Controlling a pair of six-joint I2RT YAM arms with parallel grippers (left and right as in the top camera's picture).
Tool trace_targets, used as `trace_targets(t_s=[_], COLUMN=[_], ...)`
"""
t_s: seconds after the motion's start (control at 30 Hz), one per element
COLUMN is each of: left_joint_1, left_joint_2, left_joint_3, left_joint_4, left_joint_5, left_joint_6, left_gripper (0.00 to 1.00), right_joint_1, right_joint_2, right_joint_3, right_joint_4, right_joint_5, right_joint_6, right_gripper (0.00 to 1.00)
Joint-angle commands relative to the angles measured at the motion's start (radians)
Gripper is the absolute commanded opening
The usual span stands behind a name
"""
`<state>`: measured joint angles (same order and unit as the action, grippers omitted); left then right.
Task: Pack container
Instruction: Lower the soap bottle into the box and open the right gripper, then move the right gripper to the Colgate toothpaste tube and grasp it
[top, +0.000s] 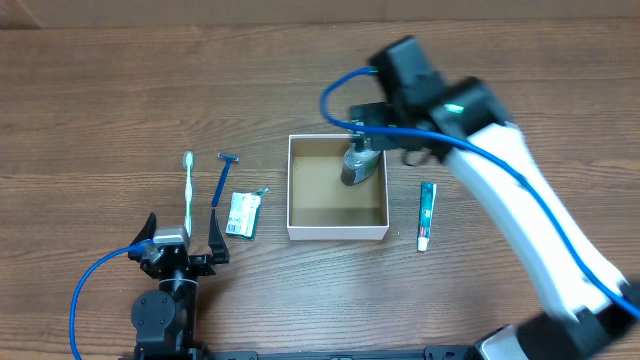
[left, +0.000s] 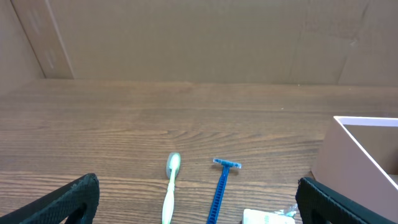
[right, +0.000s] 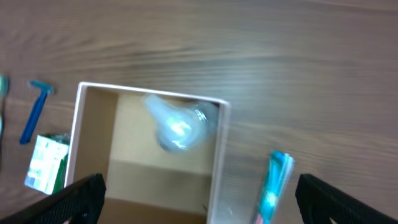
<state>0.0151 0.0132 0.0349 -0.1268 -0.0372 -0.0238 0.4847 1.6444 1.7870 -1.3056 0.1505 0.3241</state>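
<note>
One pump bottle (top: 358, 165) lies in the container (top: 337, 232); toothbrush (top: 187, 190), razor (top: 220, 180), packet (top: 242, 214) and toothpaste (top: 426, 215) wait outside, left gripper (top: 182, 238) and right gripper (right: 199, 202) both spread wide, empty.

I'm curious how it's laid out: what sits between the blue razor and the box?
A small green-and-white packet lies between the razor and the box, seen best from overhead.

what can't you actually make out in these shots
Pump bottle: blurred in the right wrist view; overhead, the right arm overlaps its top.
Green packet: cut by the bottom edge in the left wrist view; print too small overhead.
Toothpaste tube: blurred and cut by the bottom edge in the right wrist view.
Container: cut by the right edge in the left wrist view.
</note>
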Motion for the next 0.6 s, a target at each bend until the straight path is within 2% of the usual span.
trace_targets(t_s=[0.0, 0.3, 0.57], left_joint_1=[0.006, 0.006, 0.006], left_joint_2=[-0.008, -0.008, -0.008], left_joint_3=[-0.007, -0.007, -0.007], left_joint_4=[0.005, 0.005, 0.005], left_joint_5=[-0.002, -0.002, -0.002], left_joint_6=[-0.01, -0.01, -0.01], left_gripper=[1.0, 1.0, 1.0], right_joint_1=[-0.072, -0.261, -0.301], right_joint_2=[-0.114, -0.192, -0.197], right_joint_3=[0.028, 0.018, -0.1], right_joint_4=[-0.09, -0.358, -0.338], right_joint_5=[0.089, 0.089, 0.089], right_joint_6=[0.077, 0.126, 0.153], right_gripper=[1.0, 1.0, 1.0])
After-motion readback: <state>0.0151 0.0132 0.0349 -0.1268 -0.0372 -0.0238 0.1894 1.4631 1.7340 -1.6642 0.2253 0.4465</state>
